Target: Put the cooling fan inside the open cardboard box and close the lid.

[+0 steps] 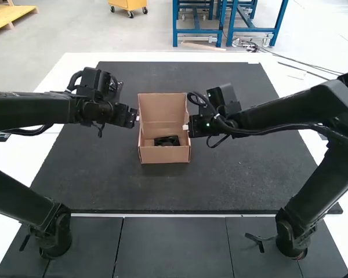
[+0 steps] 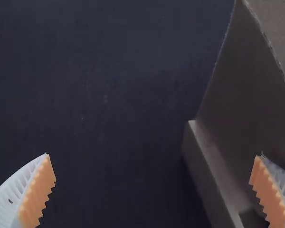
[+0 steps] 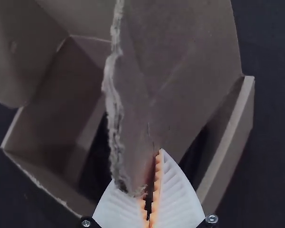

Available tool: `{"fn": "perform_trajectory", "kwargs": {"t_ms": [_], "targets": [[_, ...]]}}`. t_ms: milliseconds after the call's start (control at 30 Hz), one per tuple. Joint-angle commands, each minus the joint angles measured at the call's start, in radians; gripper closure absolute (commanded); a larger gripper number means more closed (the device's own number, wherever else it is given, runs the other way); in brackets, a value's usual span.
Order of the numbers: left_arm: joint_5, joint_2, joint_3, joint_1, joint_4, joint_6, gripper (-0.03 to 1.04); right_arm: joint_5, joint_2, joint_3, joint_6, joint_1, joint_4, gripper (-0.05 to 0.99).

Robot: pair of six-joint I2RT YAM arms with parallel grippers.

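On dark mat point(image 1: 238, 168) | brown corrugated box point(image 1: 164, 153), black fan point(image 1: 166, 141) inside | right gripper point(image 3: 151, 194) pinching ragged flap point(image 3: 175, 71) | left gripper point(image 1: 137, 118) spread wide, empty

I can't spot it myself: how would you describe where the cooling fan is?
Find the big black mat. An open brown cardboard box stands at its centre. The cooling fan lies inside on its floor, the one dark thing among brown walls.

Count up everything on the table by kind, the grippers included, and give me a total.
cardboard box: 1
cooling fan: 1, inside the box
black mat: 1
grippers: 2, the left gripper and the right gripper
Total: 5
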Motion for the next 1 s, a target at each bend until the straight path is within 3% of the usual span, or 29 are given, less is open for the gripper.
{"fn": "perform_trajectory", "kwargs": {"t_ms": [0,400,700,800,900,967], "targets": [[-0.007,-0.025,-0.006,-0.007,0.008,-0.010,0.04,-0.058,-0.013,-0.022,-0.006,0.034,0.006,0.89],[-0.007,-0.042,-0.061,-0.007,0.037,-0.025,0.04,-0.052,-0.015,-0.096,0.000,0.048,0.154,0.90],[-0.007,-0.046,-0.084,-0.007,0.054,-0.025,0.04,-0.044,-0.012,-0.125,-0.006,0.089,0.169,0.90],[-0.007,-0.046,-0.084,-0.007,0.059,-0.025,0.04,-0.017,-0.004,-0.132,-0.029,0.101,0.172,0.90],[-0.007,-0.046,-0.084,-0.007,0.063,-0.025,0.04,0.060,0.001,-0.148,-0.075,0.109,0.203,0.90],[-0.007,-0.046,-0.084,-0.007,0.065,-0.025,0.04,0.078,0.010,-0.152,-0.081,0.109,0.223,0.90]]}}
